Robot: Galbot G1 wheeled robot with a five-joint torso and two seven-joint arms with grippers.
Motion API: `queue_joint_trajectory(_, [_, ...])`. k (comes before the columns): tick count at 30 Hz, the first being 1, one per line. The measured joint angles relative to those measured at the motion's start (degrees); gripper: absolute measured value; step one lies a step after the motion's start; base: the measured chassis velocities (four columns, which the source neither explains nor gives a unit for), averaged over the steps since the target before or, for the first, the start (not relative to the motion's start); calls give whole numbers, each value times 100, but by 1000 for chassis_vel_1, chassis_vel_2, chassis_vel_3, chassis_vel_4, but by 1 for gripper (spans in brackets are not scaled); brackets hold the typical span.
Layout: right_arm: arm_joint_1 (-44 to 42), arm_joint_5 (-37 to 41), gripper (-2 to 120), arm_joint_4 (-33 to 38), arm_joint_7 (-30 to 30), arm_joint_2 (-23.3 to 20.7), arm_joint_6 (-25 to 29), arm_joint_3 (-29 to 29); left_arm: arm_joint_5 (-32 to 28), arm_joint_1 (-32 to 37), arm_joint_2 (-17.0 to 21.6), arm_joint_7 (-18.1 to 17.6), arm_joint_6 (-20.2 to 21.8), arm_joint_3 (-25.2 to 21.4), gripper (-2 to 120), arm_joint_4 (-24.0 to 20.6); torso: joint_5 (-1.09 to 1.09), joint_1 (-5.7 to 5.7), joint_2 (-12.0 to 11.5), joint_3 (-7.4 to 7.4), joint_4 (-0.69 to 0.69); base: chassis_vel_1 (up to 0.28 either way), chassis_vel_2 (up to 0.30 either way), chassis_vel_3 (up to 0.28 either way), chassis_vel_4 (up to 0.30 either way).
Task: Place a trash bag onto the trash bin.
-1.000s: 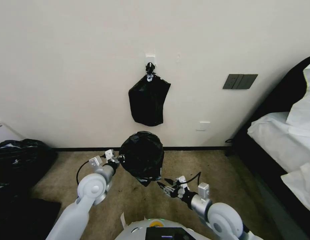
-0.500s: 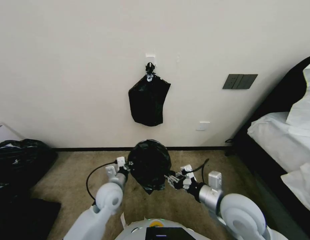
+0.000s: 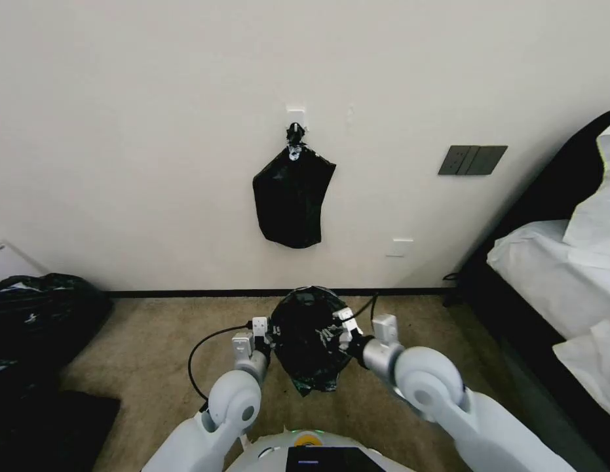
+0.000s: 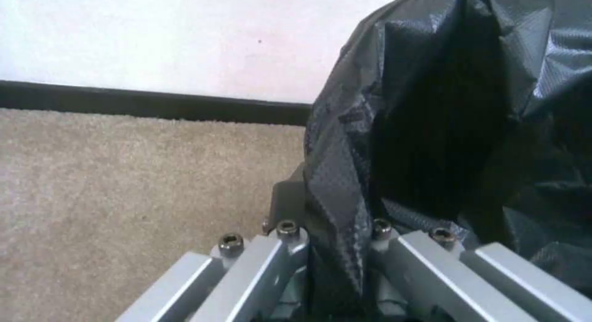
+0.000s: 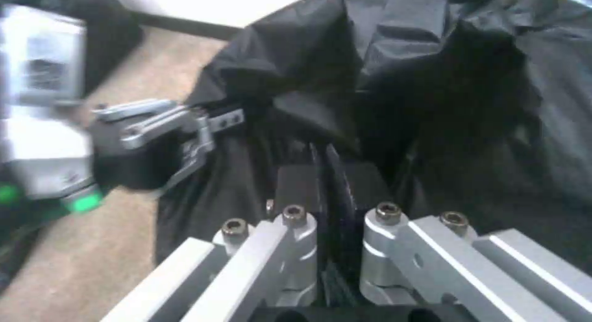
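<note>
The trash bag [image 3: 309, 337] is a glossy, crinkly black plastic bag hanging low over the carpet, bulging round between my two arms. On its left side my left gripper [image 3: 272, 333] is shut on a fold; the left wrist view shows that fold of the trash bag [image 4: 345, 174] pinched between the jaws of the left gripper [image 4: 332, 241]. My right gripper [image 3: 342, 328] grips the bag's right side. In the right wrist view the right gripper [image 5: 330, 185] is shut on bunched film of the trash bag [image 5: 432, 81], with the left gripper [image 5: 185, 127] across from it. The trash bin is hidden.
A flat black bag bundle [image 3: 291, 203] hangs from a wall hook above. Bulky black sacks [image 3: 39, 321] lie on the floor at the left. A bed with white bedding [image 3: 553, 275] stands at the right. The wall and dark baseboard [image 3: 187, 293] are close ahead.
Both arms have drawn inward and the bag has shifted right and lower. The right gripper, apart from the bag a second ago, has closed on its right side.
</note>
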Motion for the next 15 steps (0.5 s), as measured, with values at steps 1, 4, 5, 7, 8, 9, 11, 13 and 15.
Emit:
queue_joint_trajectory(1, [347, 139, 5, -190, 236, 46, -1, -352, 73, -4, -36, 2, -6, 30, 2, 32, -1, 0, 0, 0, 1, 0, 0, 0, 0])
queue_joint_trajectory(4, [728, 208, 0, -440, 485, 113, -2, -793, 188, -18, -92, 2, -27, 60, 2, 78, -1, 0, 0, 0, 2, 0, 0, 0, 0])
queue_joint_trajectory(5, [919, 233, 0, -588, 650, 166, -3, -1017, 229, -19, -115, 2, -35, 68, 2, 87, -1, 0, 0, 0, 1, 0, 0, 0, 0])
queue_joint_trajectory(7, [984, 248, 0, -641, 713, 188, -3, -1097, 243, -18, -122, 2, -38, 71, 2, 87, -1, 0, 0, 0, 1, 0, 0, 0, 0])
queue_joint_trajectory(8, [1173, 311, 0, -799, 905, 253, -4, -1327, 301, -2, -129, 2, -57, 73, 2, 87, -1, 0, 0, 0, 1, 0, 0, 0, 0])
queue_joint_trajectory(9, [1224, 328, 0, -847, 973, 269, -4, -1390, 325, 3, -130, 3, -63, 73, 2, 86, -1, 0, 0, 0, 1, 0, 0, 0, 0])
queue_joint_trajectory(11, [1287, 345, 0, -913, 1064, 288, -4, -1483, 370, 10, -129, 5, -76, 73, 2, 85, -1, 0, -1, 0, 1, 0, 0, 0, 0])
queue_joint_trajectory(13, [1440, 387, 0, -1104, 1290, 320, -5, -1686, 503, 16, -124, 23, -108, 83, 2, 85, -1, 0, 0, 0, 1, 0, 0, 0, 0])
queue_joint_trajectory(15, [1589, 420, 0, -1346, 1483, 378, -6, -1854, 583, 15, -130, 36, -127, 111, 2, 83, -2, 0, 0, 0, 0, 0, 0, 0, 0])
